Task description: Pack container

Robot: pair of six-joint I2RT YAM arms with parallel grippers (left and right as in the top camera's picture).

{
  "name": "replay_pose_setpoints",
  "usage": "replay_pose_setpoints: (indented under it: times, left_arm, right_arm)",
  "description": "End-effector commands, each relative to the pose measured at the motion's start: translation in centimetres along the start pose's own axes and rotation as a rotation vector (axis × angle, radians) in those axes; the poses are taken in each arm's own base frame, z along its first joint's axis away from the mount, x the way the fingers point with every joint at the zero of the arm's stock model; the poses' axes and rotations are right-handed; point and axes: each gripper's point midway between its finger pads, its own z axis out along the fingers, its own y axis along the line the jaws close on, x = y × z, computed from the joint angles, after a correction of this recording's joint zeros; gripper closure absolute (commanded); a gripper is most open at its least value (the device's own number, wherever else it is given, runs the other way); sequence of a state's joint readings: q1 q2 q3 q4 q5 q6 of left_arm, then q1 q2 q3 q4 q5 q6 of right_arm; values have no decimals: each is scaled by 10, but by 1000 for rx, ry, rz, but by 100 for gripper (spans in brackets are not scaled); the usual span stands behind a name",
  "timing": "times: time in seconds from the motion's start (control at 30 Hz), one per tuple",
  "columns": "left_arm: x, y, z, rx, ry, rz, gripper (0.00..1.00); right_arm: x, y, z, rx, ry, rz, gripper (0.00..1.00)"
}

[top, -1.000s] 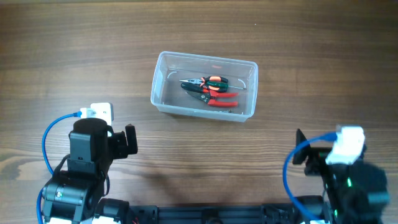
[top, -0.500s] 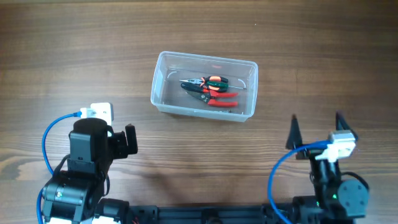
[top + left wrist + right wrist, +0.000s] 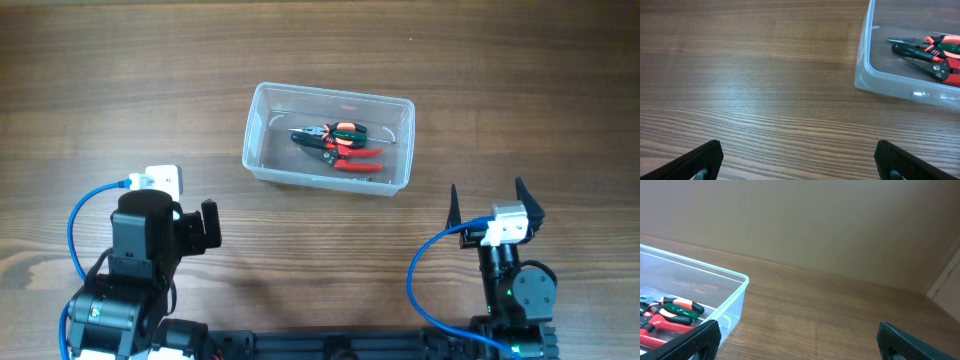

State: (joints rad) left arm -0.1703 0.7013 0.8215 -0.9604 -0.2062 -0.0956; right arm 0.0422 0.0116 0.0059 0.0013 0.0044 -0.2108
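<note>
The clear plastic container (image 3: 256, 128) stands at the table's middle. Inside it lie pliers (image 3: 338, 146) with red and green handles. My left gripper (image 3: 201, 227) is open and empty at the front left, well apart from the container. In the left wrist view its fingers (image 3: 799, 161) frame bare wood, with the container (image 3: 864, 65) and pliers (image 3: 931, 52) at the upper right. My right gripper (image 3: 487, 196) is open and empty, to the right of the container and nearer the front. In the right wrist view (image 3: 800, 341) the container (image 3: 736, 299) and pliers (image 3: 671, 313) sit at the left.
The table is dark wood (image 3: 120, 80). A plain wall (image 3: 830, 220) stands behind its far edge in the right wrist view. Blue cables (image 3: 82, 215) loop beside both arms at the front edge.
My right arm has swung left and forward, so both of its open fingers now show pointing toward the table's far edge, right of the container. The left arm, container and pliers have not moved.
</note>
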Motion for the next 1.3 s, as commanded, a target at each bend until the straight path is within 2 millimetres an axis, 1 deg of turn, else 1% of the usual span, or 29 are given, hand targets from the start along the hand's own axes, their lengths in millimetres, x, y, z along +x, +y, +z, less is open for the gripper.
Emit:
replay_pose_setpoints:
  times: [0.0, 0.93, 1.0, 1.07, 1.17, 1.23, 1.27]
  left_arm:
    - [0, 1, 0, -8, -3, -11, 0]
    - [0, 2, -1, -9, -8, -12, 0]
    - [-1, 2, -6, -2, -28, -21, 0]
    - [-4, -2, -17, 42, -76, -33, 0]
    - [-7, -6, -47, 128, -215, -61, 0]
    - [-2, -3, -61, 151, -296, -95, 0]
    - [2, 0, -64, 150, -325, -123, 0]
  right_arm:
    - [-3, -5, -1, 24, -11, 1, 0]
    - [-3, -5, -1, 24, -11, 1, 0]
    - [-3, -5, -1, 24, -11, 1, 0]
    - [-3, -5, -1, 24, -11, 1, 0]
    - [-3, -5, -1, 24, -11, 1, 0]
    - [-3, -5, -1, 24, -11, 1, 0]
    - [-3, -5, -1, 24, -11, 1, 0]
